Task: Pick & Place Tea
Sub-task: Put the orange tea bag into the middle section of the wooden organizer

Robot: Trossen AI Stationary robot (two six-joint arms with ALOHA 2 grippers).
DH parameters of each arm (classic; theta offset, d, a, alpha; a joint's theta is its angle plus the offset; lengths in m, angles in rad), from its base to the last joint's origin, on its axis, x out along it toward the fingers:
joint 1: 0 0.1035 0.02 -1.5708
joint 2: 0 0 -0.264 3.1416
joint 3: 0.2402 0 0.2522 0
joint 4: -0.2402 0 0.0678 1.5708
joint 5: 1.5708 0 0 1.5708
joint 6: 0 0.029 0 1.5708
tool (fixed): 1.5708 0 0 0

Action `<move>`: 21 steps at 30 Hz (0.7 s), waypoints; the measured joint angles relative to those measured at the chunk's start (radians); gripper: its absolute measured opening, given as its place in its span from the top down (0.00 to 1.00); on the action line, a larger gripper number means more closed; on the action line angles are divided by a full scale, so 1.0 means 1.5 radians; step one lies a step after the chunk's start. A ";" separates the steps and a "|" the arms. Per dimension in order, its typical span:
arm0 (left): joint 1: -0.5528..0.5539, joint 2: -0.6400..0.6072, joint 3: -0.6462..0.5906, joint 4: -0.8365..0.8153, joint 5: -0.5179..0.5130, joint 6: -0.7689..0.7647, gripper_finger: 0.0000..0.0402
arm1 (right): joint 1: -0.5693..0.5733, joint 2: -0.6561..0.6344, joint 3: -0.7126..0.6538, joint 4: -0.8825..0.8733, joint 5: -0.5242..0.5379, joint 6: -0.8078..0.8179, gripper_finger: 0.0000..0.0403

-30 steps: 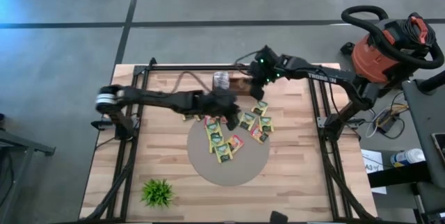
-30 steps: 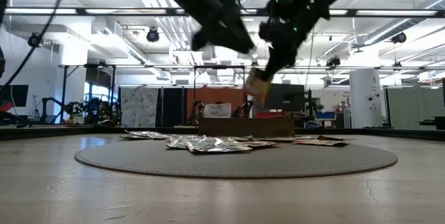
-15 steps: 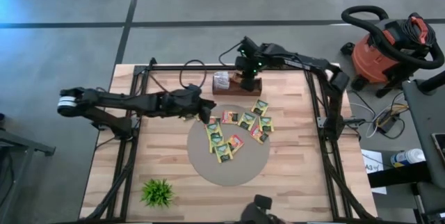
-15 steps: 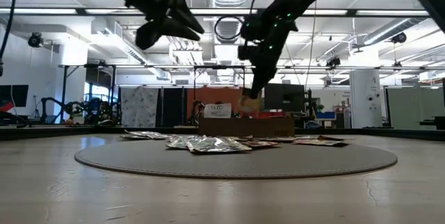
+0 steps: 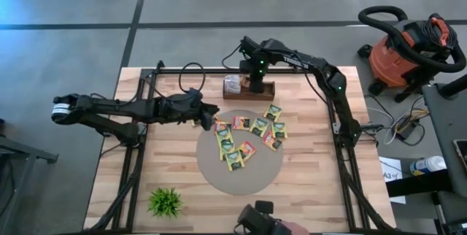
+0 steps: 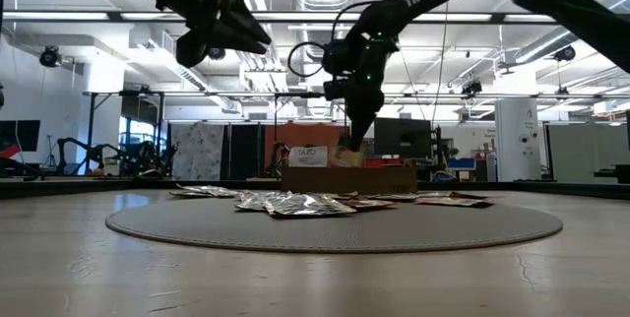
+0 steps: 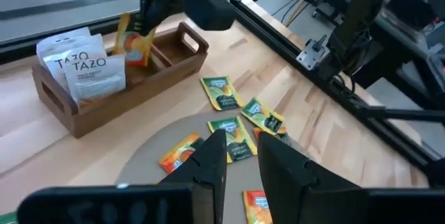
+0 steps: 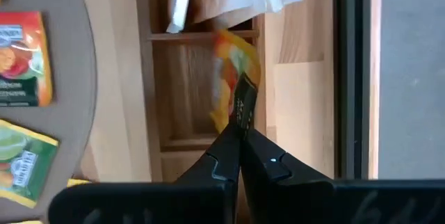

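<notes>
Several yellow-green and orange tea sachets (image 5: 248,136) lie flat on a round grey mat (image 5: 241,180). A wooden tray (image 5: 268,93) at the table's far side holds white sachets (image 7: 83,60) standing upright. My right gripper (image 8: 240,128) hangs over the tray, shut on an orange sachet (image 8: 233,64). My left gripper (image 5: 211,115) hovers open and holds nothing, high above the mat's left edge, with its fingers (image 7: 208,165) pointing toward the sachets. My right gripper pinches the orange sachet by its upper edge (image 8: 242,102) between the two shut fingers, coming from above and pointing down. The sachet hangs below the fingers, and its lower end (image 7: 135,51) dips into a tray compartment. Whether it touches the tray's bottom does not show.
Black frame rails (image 5: 328,111) run along the table's left, right and far sides. A small green plant (image 5: 166,201) stands near the near left corner. A red shop vacuum (image 5: 408,49) stands beyond the table's right edge. Bare wood lies to the left and right of the mat.
My left arm has drawn back from beside the tray toward the table's left and now hovers over the mat's left edge. My right gripper has carried the orange sachet leftward over the tray and lowered it until its lower end reached the tray.
</notes>
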State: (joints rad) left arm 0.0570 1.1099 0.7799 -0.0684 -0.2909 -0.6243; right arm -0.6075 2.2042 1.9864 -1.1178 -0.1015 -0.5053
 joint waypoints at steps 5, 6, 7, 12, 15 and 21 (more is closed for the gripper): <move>0.000 0.000 0.000 0.000 0.000 0.007 0.81 | 0.001 0.042 0.036 -0.016 0.002 -0.003 0.98; 0.000 0.000 0.000 0.000 0.000 0.007 0.81 | 0.001 0.048 0.041 -0.017 0.007 -0.004 0.98; 0.000 0.000 0.000 0.000 0.000 0.007 0.81 | 0.001 0.053 0.045 -0.016 0.016 -0.004 0.98; 0.000 0.000 0.000 -0.001 0.000 0.013 0.81 | 0.003 0.061 0.060 -0.018 0.056 -0.021 0.98; 0.000 0.000 0.000 -0.002 0.000 0.027 0.81 | 0.004 0.061 0.063 -0.020 0.061 -0.027 0.98; 0.000 0.000 0.000 -0.002 0.000 0.033 0.81 | 0.004 0.060 0.077 -0.018 0.088 -0.027 0.98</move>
State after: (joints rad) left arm 0.0570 1.1099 0.7799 -0.0711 -0.2909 -0.5743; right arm -0.6008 2.2940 2.1020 -1.1446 0.0299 -0.5453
